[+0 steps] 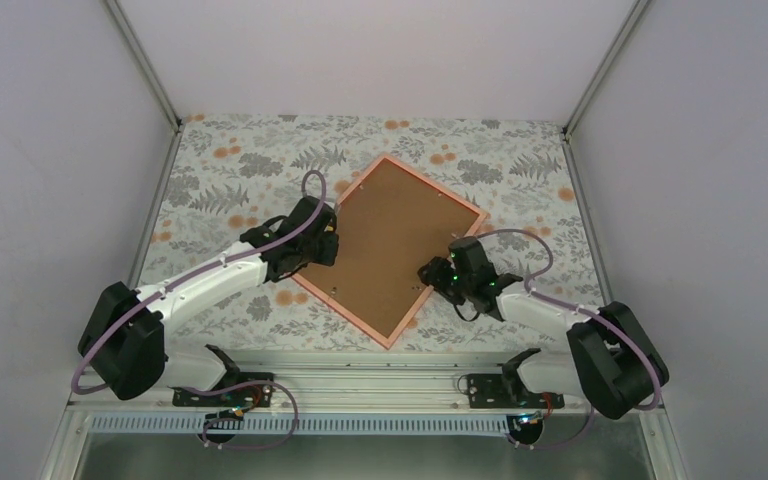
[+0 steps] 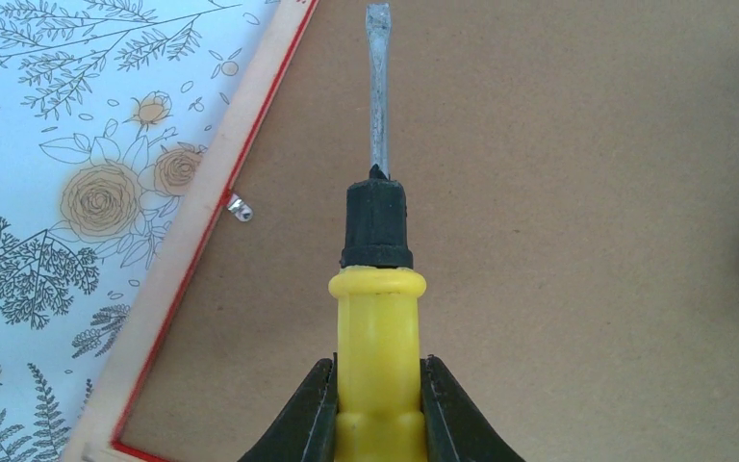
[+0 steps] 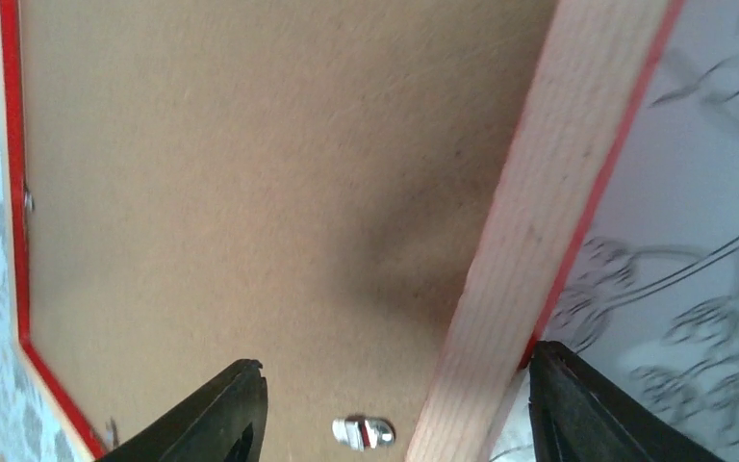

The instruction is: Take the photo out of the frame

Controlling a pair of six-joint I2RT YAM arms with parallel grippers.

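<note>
Plainly, the frame [image 1: 392, 238] lay face down near the middle of the floral tablecloth [image 1: 240, 160], turned cornerwise so that one corner pointed toward the arms. Only its brown back and pale, red-edged rim showed, so the photo could not be seen. The left gripper [image 2: 377, 371] was closed on the yellow handle of a screwdriver [image 2: 376, 223], whose flat blade reached out over the brown board just inside the frame's left rail. A small metal tab [image 2: 239, 207] stood at that rail. The right gripper [image 3: 396, 364] hung over the frame's right side with its jaws well apart and nothing held. In its wrist view the wooden rail [image 3: 529, 221] ran between the fingers, and another metal tab [image 3: 364, 432] sat on the board between them
</note>
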